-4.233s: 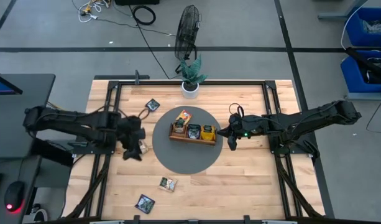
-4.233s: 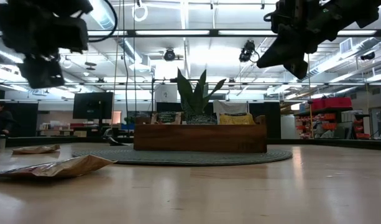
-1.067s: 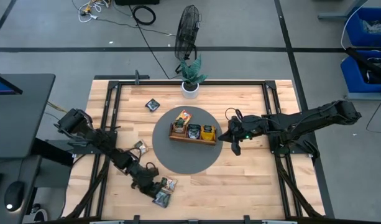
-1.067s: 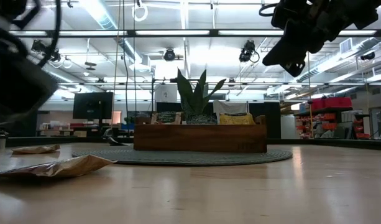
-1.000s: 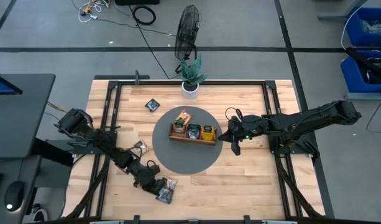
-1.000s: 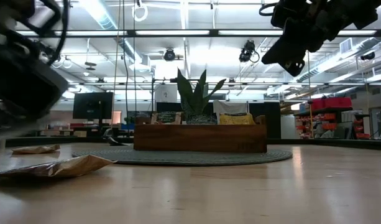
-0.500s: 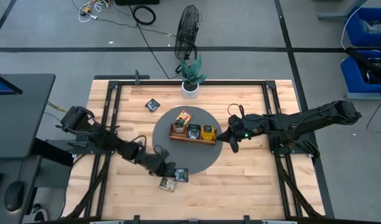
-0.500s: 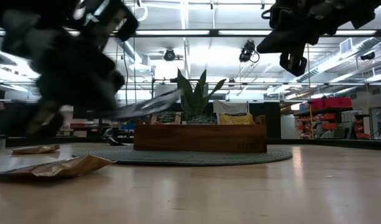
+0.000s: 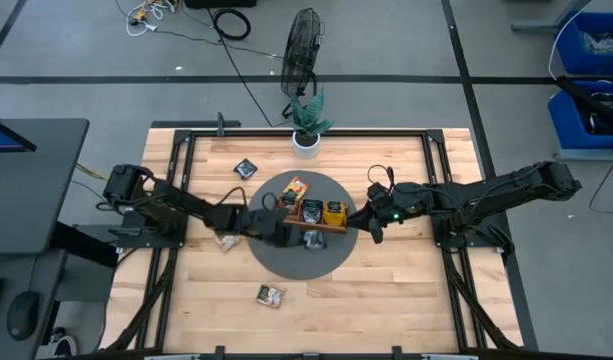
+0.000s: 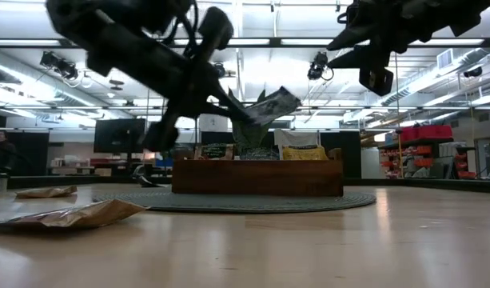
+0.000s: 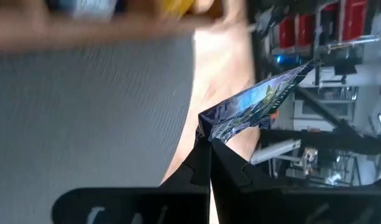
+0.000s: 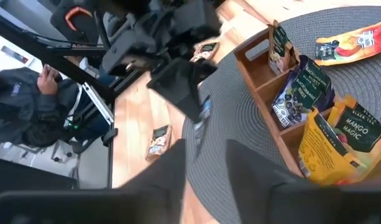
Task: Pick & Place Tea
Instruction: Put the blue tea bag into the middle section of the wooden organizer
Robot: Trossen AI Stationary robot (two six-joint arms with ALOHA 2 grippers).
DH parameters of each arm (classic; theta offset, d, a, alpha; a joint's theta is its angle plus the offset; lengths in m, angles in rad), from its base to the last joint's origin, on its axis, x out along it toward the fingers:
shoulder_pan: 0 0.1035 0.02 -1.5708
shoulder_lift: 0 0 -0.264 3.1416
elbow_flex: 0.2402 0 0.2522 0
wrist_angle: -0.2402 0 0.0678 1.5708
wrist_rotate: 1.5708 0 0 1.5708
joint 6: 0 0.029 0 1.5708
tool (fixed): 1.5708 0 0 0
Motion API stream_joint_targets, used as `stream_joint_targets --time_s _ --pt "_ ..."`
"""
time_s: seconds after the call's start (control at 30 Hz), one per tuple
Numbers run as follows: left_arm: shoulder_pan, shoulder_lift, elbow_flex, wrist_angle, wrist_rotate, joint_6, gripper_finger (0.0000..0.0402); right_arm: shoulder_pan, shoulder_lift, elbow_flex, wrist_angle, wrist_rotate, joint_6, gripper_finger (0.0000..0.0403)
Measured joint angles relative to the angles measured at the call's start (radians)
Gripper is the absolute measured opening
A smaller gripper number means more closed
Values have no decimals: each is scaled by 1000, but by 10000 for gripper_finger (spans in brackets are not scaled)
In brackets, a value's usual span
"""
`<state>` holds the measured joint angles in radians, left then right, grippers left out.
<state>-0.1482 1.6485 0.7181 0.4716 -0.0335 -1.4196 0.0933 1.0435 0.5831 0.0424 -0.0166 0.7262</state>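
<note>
Pinching a dark tea sachet (image 9: pixel 314 239) by one corner, the left gripper (image 9: pixel 298 234) hangs over the round grey mat (image 9: pixel 331 255) just at 6 o'clock of the wooden tray (image 9: pixel 311 222); the sachet tilts upward toward the tray. Right gripper (image 9: pixel 370 228) waits at the mat's 3 o'clock edge, fingers parted.

Upright sachets (image 12: pixel 303 90) in wooden tray (image 12: pixel 258 64)

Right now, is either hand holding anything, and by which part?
The left hand pinches a dark tea sachet by one corner, above the mat near the tray. The right hand holds nothing.
</note>
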Motion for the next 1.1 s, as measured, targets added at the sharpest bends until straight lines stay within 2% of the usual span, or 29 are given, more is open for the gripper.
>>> stream_joint_targets --time_s 0.2,0.33,0.57,0.87,1.1 --pt "78 0 72 0 -7 123 1 0 0 0 45 42 24 217" --pt "109 0 131 -39 -8 194 0 0 0 0 62 95 18 240" --pt "131 0 232 -157 -11 262 0 0 0 0 95 114 -8 227" --pt "134 0 287 -152 -25 291 0 0 0 0 94 178 -16 198" --pt "132 0 286 -157 -25 291 0 0 0 0 98 182 -34 143"
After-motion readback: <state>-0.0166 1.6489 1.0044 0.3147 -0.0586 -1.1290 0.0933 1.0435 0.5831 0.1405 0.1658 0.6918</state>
